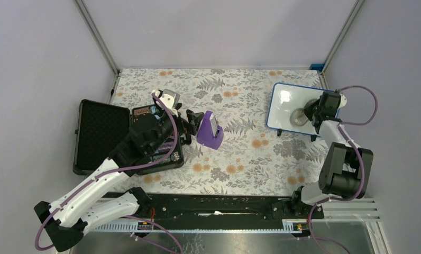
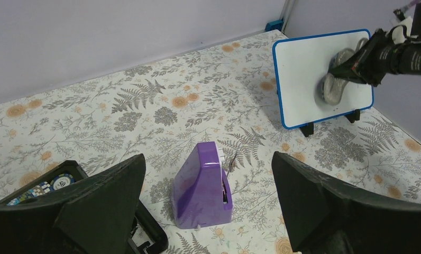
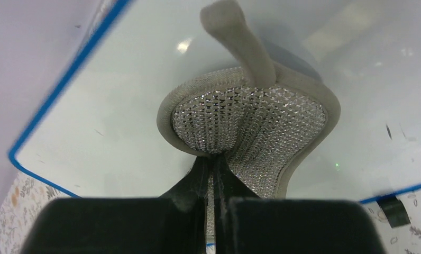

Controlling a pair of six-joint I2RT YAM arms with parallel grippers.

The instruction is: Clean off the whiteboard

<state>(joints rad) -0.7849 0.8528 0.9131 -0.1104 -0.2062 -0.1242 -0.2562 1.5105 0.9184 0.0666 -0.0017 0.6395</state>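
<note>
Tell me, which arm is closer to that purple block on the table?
Left. The left fingers, open, sit just beside the purple block. The right fingers are across the table at the whiteboard, clamped on a grey pad.

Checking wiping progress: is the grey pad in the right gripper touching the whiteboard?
Touching. Right wrist view shows the grey pad bent against the whiteboard, pinched by the right gripper.

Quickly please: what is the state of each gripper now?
Left gripper: open, holding nothing.
Right gripper: closed on the grey mesh pad, held against the whiteboard.
</note>
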